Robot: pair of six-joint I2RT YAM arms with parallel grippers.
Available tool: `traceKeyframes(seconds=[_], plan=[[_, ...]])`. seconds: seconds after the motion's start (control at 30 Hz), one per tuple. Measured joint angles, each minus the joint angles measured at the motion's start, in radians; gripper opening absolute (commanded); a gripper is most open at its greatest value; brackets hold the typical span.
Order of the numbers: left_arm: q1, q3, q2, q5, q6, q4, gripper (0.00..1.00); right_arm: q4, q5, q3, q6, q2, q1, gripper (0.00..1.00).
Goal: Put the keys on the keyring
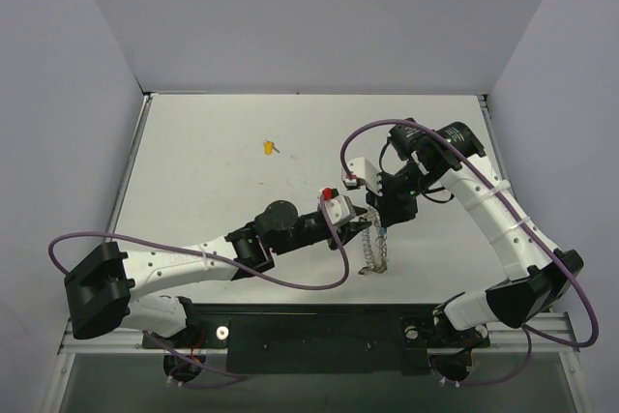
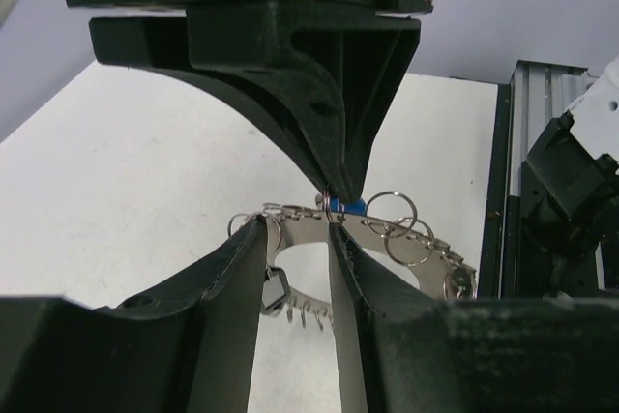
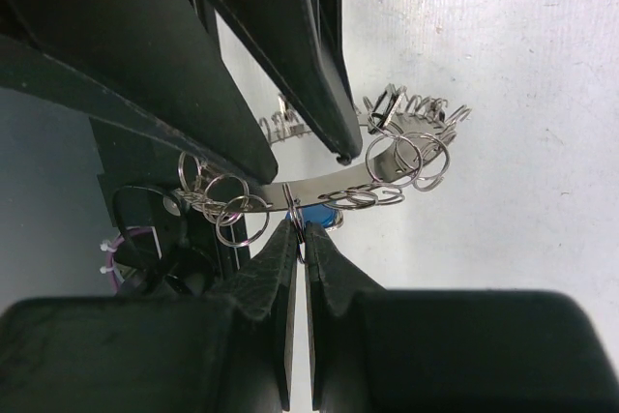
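The keyring (image 3: 319,188) lies between the two grippers, its band running crosswise: side to side in front of the left gripper (image 2: 295,239) and just past the tips of the right gripper (image 3: 300,236). The right fingers are pinched tight with the blue key (image 2: 346,206) at their tips, touching the band's edge, so the right arm looks the nearer one for threading. The left fingers (image 2: 242,268) stand half spread just short of the band, not gripping it

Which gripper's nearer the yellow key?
Left. Left gripper sits at the keyring, down-right of the yellow key; right gripper is just beyond it, also at the keyring.
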Motion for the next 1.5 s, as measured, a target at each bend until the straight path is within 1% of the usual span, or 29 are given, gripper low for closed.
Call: traceKeyframes(seconds=[0.13, 0.37, 0.63, 0.7, 0.87, 0.93, 1.5], plan=[[0.000, 0.000, 0.025, 0.019, -0.012, 0.057, 0.38, 0.000, -0.001, 0.000, -0.002, 0.000, 0.000, 0.00], [-0.001, 0.000, 0.050, 0.063, -0.034, 0.097, 0.34, -0.001, -0.004, 0.001, -0.002, 0.000, 0.000, 0.00], [-0.001, 0.017, 0.076, 0.084, -0.061, 0.108, 0.30, -0.002, -0.005, 0.002, -0.002, 0.000, 0.000, 0.00], [-0.001, 0.020, 0.081, 0.089, -0.065, 0.108, 0.26, -0.002, -0.007, 0.002, -0.003, 0.000, 0.000, 0.00], [-0.001, 0.028, 0.087, 0.097, -0.069, 0.106, 0.25, -0.006, -0.010, 0.002, -0.003, 0.000, 0.000, 0.00], [-0.001, 0.029, 0.087, 0.101, -0.070, 0.104, 0.23, -0.009, -0.011, 0.002, -0.002, 0.000, 0.000, 0.00], [-0.001, 0.070, 0.088, 0.114, -0.036, 0.021, 0.25, -0.015, -0.012, 0.002, -0.003, 0.000, -0.001, 0.00]])
